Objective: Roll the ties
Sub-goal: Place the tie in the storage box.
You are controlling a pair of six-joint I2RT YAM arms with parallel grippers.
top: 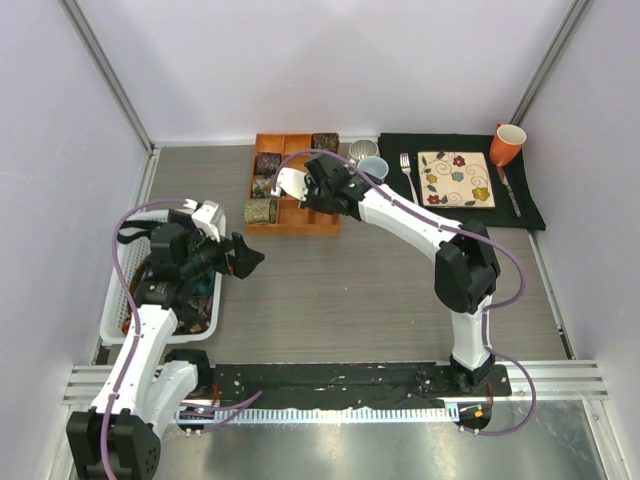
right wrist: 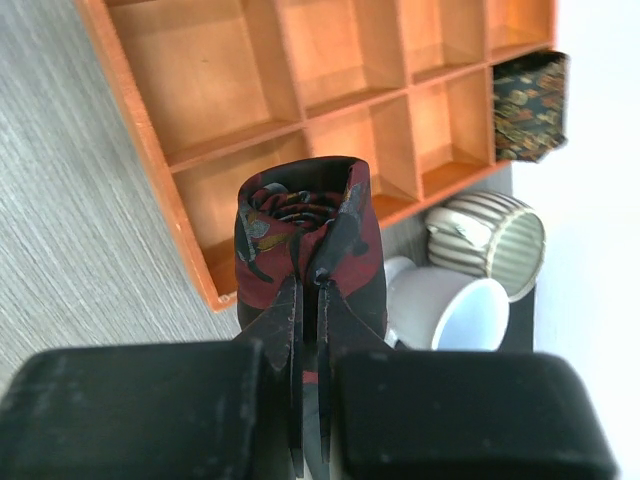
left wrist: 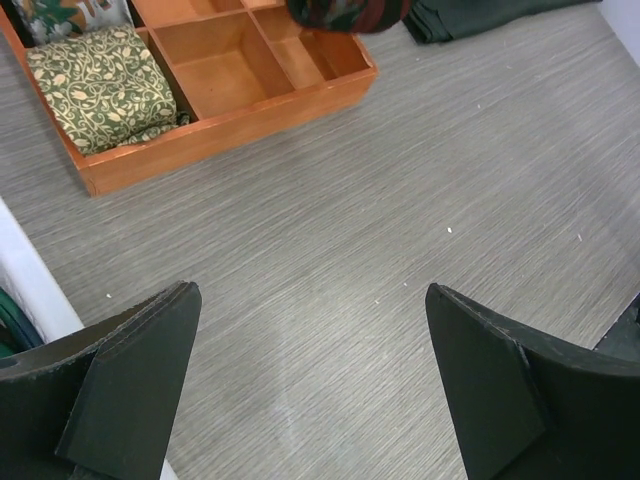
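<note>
So this is the put-it-away part of rolling: the right gripper (right wrist: pixel 311 300) has its fingers pressed together on a maroon roll (right wrist: pixel 310 240). It's nipping what looks like a layer or two of fabric at the roll's edge. The roll hangs over the orange tray (right wrist: pixel 150 130), above the empty cells on the half nearer the cups (right wrist: pixel 470 280). From the wrist view I honestly can't tell if its bottom touches the wood or floats just above it.

A few cells are already taken. A green roll (left wrist: pixel 100 85) sits in the tray's corner on the side away from the cups, and a dark patterned roll (right wrist: pixel 530 90) fills the corner cell right beside the cups.

The left gripper (left wrist: pixel 310 380) is spread wide with nothing in it, hovering over bare table just off the tray's green-roll corner. Past it, farther from the tray, is a white basket (top: pixel 112 310). It seems to hold the loose ties, but the arm hides most of it.

My guess for the next move is straight down into one free cell, lined up so the roll clears the dividers. The cells look only a bit wider than a roll, so a crooked drop could catch a wall and loosen the coil. Once it's wedged between the walls, the fingers can part and lift out cleanly without dragging that pinched layer along.
</note>
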